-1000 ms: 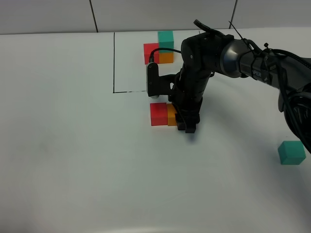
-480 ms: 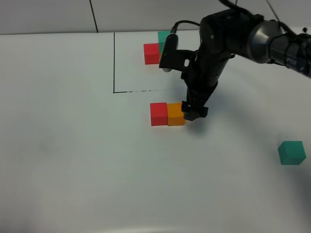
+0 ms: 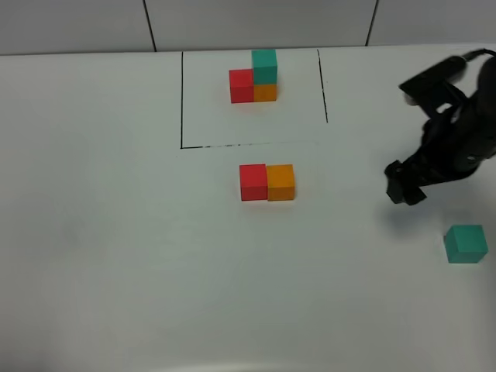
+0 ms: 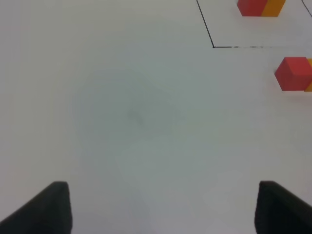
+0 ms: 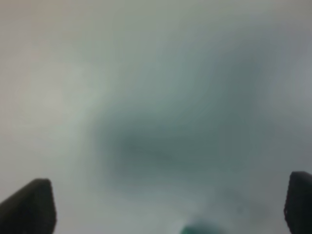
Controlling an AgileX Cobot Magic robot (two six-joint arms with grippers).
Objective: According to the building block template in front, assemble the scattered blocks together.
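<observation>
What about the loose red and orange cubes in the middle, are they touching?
Touching. The exterior high view shows the red cube and the orange cube side by side, faces flush, with no gap visible between them.

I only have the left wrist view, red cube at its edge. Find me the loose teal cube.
Observer: The teal cube lies alone on the table, at the right edge of the overhead view, apart from the red-orange pair.
Operator: Report the right arm.
Observer: The right gripper hovers between that pair and the teal cube, fingers open, holding nothing.
Operator: Describe the model.
Observer: In the model, a teal block adjoins the orange one; stacked or behind, I cannot tell.
</observation>
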